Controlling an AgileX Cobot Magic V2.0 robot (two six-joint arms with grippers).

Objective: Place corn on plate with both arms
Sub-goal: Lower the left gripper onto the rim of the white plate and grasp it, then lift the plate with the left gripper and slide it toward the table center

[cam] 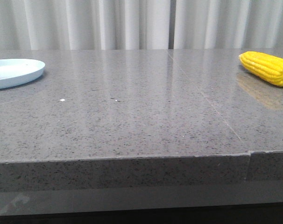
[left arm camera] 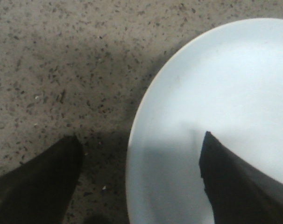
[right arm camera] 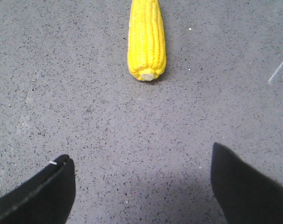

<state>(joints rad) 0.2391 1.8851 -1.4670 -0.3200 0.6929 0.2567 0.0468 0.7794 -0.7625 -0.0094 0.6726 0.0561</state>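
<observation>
The yellow corn [cam: 266, 68] lies on the grey table at the far right of the front view. The pale blue-white plate [cam: 14, 72] sits at the far left, partly cut off. Neither gripper shows in the front view. In the left wrist view my left gripper [left arm camera: 141, 149] is open and empty, its jaws straddling the rim of the plate [left arm camera: 225, 93], one finger over the plate and one over the table. In the right wrist view my right gripper [right arm camera: 141, 161] is open and empty above bare table, with the corn [right arm camera: 146, 39] lying ahead of it, pale cut end towards the fingers.
The grey speckled stone table [cam: 132, 116] has a seam running from back centre to the front right, with a step in its front edge. White curtains [cam: 132, 23] hang behind the table.
</observation>
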